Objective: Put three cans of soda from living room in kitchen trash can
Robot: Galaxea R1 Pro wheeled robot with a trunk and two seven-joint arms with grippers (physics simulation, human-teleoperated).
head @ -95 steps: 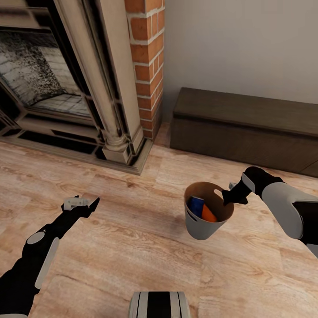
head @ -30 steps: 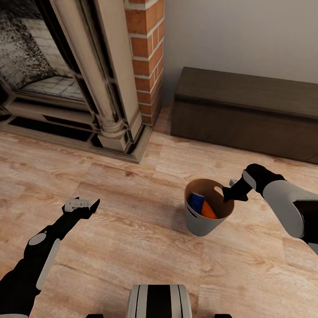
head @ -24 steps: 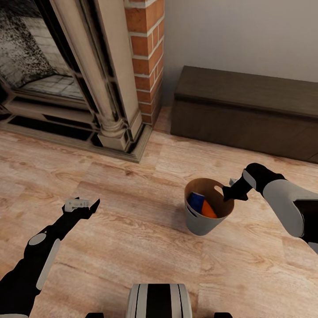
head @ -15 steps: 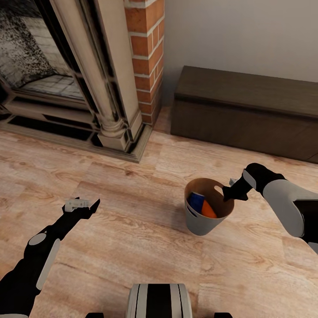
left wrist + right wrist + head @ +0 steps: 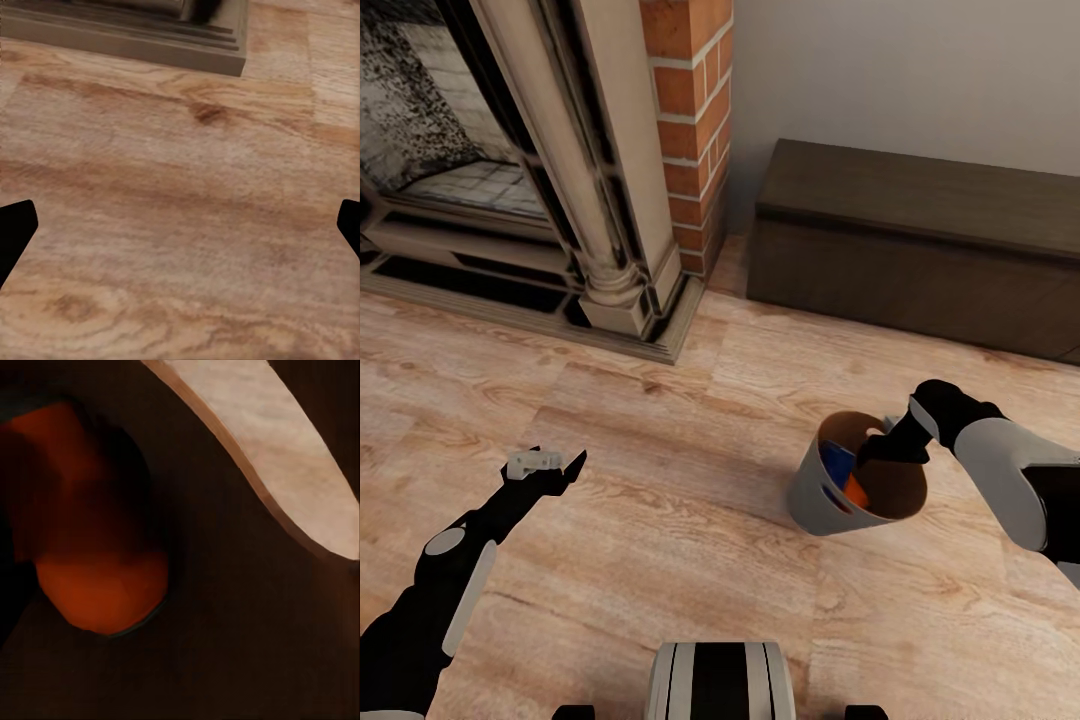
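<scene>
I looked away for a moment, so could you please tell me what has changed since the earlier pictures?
The bin, gripped at its rim by the right gripper, has tipped from upright towards the robot's right and shifted that way. The blue can and orange can remain inside. The left gripper stays open over the floor.

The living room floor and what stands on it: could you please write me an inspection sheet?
Surface: light wood floor.
Job's things: grey bin, tilted, with a blue can and an orange can inside; a third can cannot be made out.
Clutter: nothing seen.
Grippers: right gripper at the bin's rim, its jaws hidden; left gripper above bare floor, jaws open.
Cables: nothing seen.
Surroundings: stone fireplace, brick column, low dark cabinet.
</scene>
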